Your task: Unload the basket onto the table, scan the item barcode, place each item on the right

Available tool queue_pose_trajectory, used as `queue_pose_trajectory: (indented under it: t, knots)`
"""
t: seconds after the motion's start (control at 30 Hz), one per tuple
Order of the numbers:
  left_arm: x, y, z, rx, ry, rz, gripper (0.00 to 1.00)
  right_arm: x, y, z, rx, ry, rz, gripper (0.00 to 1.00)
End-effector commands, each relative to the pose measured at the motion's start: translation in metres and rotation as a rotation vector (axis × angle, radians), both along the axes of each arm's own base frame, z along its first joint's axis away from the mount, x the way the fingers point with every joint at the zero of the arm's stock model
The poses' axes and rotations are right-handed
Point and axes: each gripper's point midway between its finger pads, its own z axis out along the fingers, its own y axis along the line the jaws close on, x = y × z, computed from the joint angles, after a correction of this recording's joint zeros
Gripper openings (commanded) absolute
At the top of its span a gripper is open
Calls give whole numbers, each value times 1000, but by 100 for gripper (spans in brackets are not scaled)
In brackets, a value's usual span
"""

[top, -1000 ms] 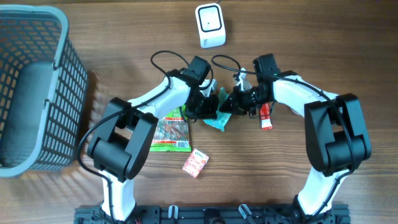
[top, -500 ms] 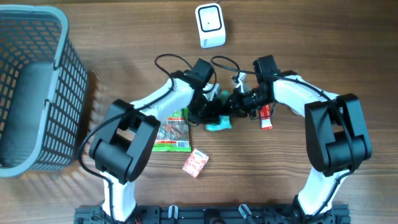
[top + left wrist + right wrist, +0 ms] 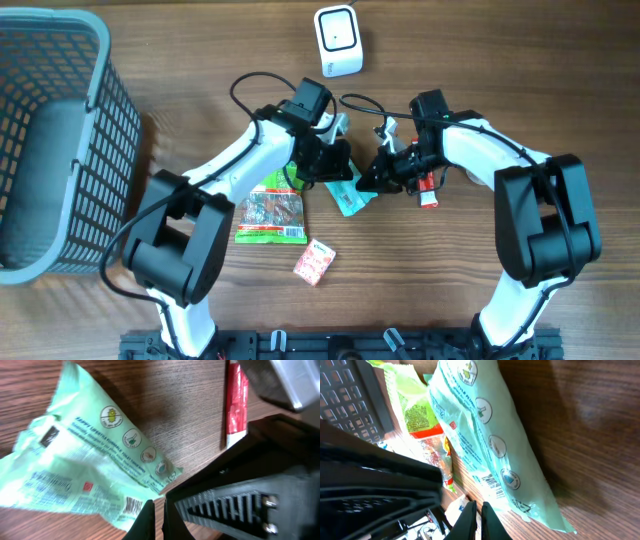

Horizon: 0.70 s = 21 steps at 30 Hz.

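Where the scanner (image 3: 338, 40) stands, the table (image 3: 450, 285) is wood.

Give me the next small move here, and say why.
Probably lift the green packet toward the white scanner. The left gripper and right gripper are shut at its barcode edge, while it is held above the table, away from the scanner.

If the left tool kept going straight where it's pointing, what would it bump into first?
Most likely the green packet. It lies right in front of the left tool, whose tips are shut. Depth is hard to judge here, so the tips may already be touching the packet's near edge.
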Motion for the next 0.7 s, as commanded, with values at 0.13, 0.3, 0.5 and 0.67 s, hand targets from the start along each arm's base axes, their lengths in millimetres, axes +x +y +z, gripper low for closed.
queue_pose_trajectory:
  t: [0.13, 0.3, 0.5, 0.67]
  knots:
    - [11, 8, -19, 32, 3, 27, 4, -1, 2, -2, -75, -66, 53, 5]
    - [20, 22, -45, 142, -23, 53, 4, 7, -7, -17, -135, -110, 24, 4]
    - [18, 36, -71, 222, -27, 67, 4, 13, -18, -29, -189, -143, 4, 4]
    - [13, 39, -79, 226, -34, 38, 4, 14, -43, -52, -366, -148, -38, 4]
